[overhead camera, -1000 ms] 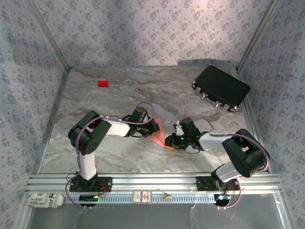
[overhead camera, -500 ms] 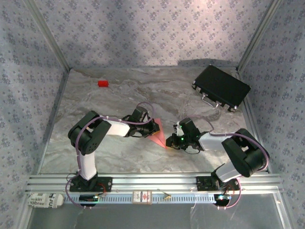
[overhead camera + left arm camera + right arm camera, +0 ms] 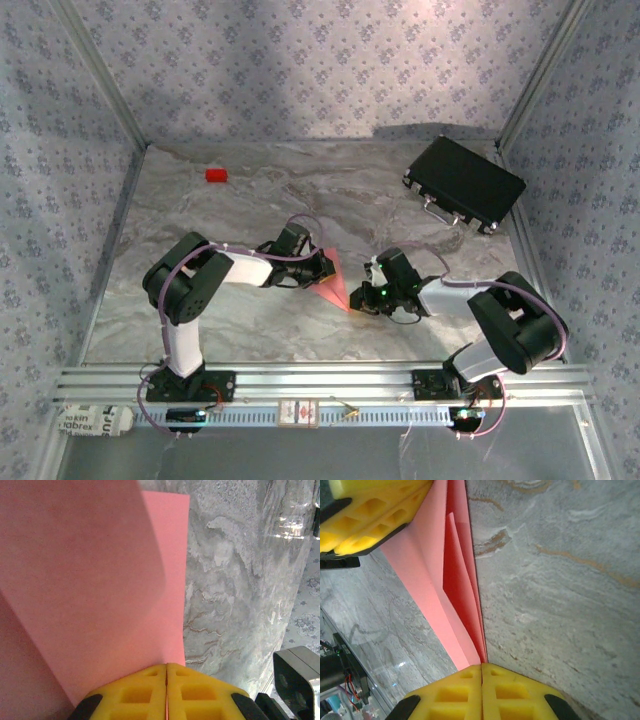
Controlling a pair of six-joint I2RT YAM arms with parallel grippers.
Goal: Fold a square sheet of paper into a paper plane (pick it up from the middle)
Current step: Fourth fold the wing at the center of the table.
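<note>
paper (image 3: 90,590) in left end effector (image 3: 166,667), right end effector (image 3: 481,669)

A black case (image 3: 465,184) lies flat on the grey marble table (image 3: 250,200). A small red block (image 3: 216,175) sits well apart from the case, off to its left. A flowery wall (image 3: 300,60) stands behind the case.

- Sheet of paper (image 3: 100,580): thin salmon-pink paper, matt, smooth, sharply creased.
- Table (image 3: 250,200): grey marble-look top, smooth, with a soft sheen that catches highlights.
- Left gripper (image 3: 166,666), right gripper (image 3: 481,666): pads of yellow moulded plastic, matt, with recessed pockets, set in black plastic.
- Case (image 3: 465,183): black, smooth, low sheen.
- Rail (image 3: 320,380): ribbed silver metal, satin.
- Walls (image 3: 300,60): patterned covering, matt.
</note>
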